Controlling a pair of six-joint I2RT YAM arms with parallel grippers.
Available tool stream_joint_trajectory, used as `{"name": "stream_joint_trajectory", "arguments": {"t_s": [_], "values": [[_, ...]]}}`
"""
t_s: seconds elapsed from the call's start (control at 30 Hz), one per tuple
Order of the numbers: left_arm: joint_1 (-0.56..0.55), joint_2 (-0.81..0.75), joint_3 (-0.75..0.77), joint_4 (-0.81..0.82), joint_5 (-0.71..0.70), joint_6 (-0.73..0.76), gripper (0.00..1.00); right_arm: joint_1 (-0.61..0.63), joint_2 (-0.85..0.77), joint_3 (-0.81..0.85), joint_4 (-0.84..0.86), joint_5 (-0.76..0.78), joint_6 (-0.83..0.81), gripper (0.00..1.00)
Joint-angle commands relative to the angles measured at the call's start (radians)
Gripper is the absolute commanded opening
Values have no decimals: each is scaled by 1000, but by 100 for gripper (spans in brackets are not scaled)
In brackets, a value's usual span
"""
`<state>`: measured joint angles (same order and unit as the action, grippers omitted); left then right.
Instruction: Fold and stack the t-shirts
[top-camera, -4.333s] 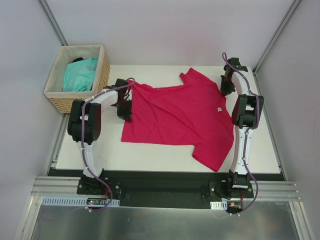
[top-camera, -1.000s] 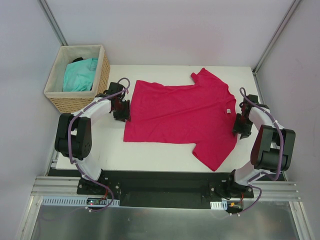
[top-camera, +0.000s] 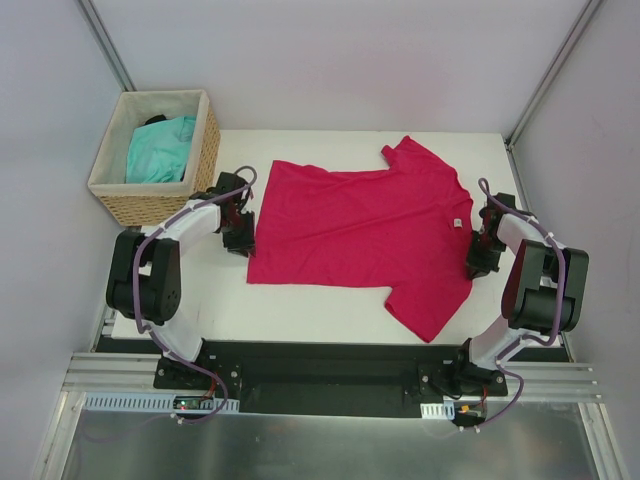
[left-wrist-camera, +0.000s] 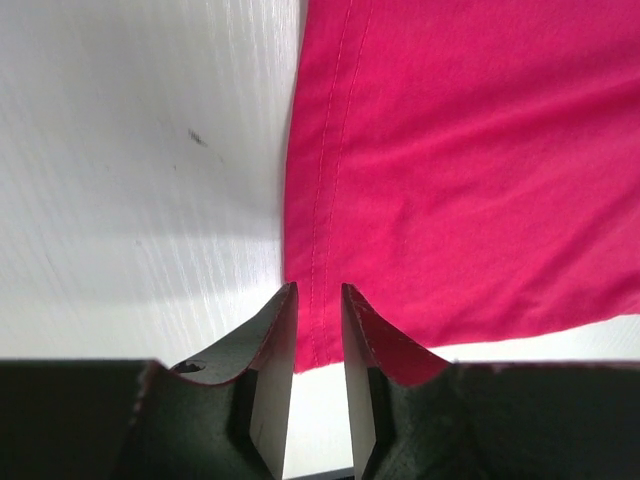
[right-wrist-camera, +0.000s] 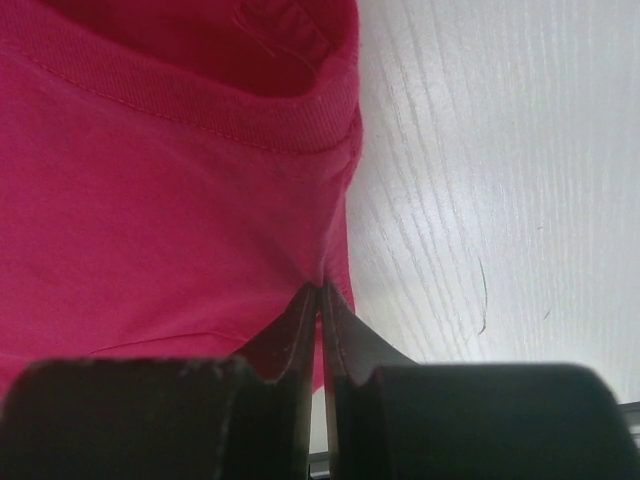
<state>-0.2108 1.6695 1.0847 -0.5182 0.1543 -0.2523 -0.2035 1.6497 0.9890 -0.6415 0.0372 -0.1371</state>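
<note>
The crimson-pink t-shirt (top-camera: 360, 230) lies spread flat on the white table (top-camera: 300, 310), hem to the left and neck to the right, with its white label (top-camera: 455, 222) showing. My left gripper (top-camera: 240, 228) is at the hem's left edge. In the left wrist view (left-wrist-camera: 320, 290) its fingers stand slightly apart with the stitched hem (left-wrist-camera: 325, 200) reaching between the tips. My right gripper (top-camera: 480, 255) is at the neck side. In the right wrist view (right-wrist-camera: 320, 288) it is shut, pinching the shirt's edge just below the ribbed collar (right-wrist-camera: 200, 110). The turquoise t-shirt (top-camera: 160, 148) lies crumpled in the basket.
The wicker basket (top-camera: 205, 140) stands at the back left, off the table's corner. Grey enclosure walls stand close on both sides. Bare white table shows along the front edge and to the right of the collar (right-wrist-camera: 500, 180).
Over the past seconds the shirt was pulled right and flattened, and my right arm came from the far corner to the collar. In the last second my left gripper drew slightly left at the hem.
</note>
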Motion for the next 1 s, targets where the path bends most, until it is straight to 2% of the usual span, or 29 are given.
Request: {"name": "stream_joint_trajectory", "arguments": {"t_s": [0.0, 0.23, 0.4, 0.97], "values": [[-9, -57, -37, -55, 10, -18, 23, -8, 5, 36, -43, 1, -18, 8], [-9, -65, -69, -78, 31, -18, 21, -8, 10, 40, -67, 7, -21, 7], [-9, -48, -66, -89, 28, -21, 16, -8, 39, 66, -113, 35, -24, 5], [-9, -4, 24, -91, 31, -15, 16, -5, 116, 154, -343, 145, -7, 2]]}}
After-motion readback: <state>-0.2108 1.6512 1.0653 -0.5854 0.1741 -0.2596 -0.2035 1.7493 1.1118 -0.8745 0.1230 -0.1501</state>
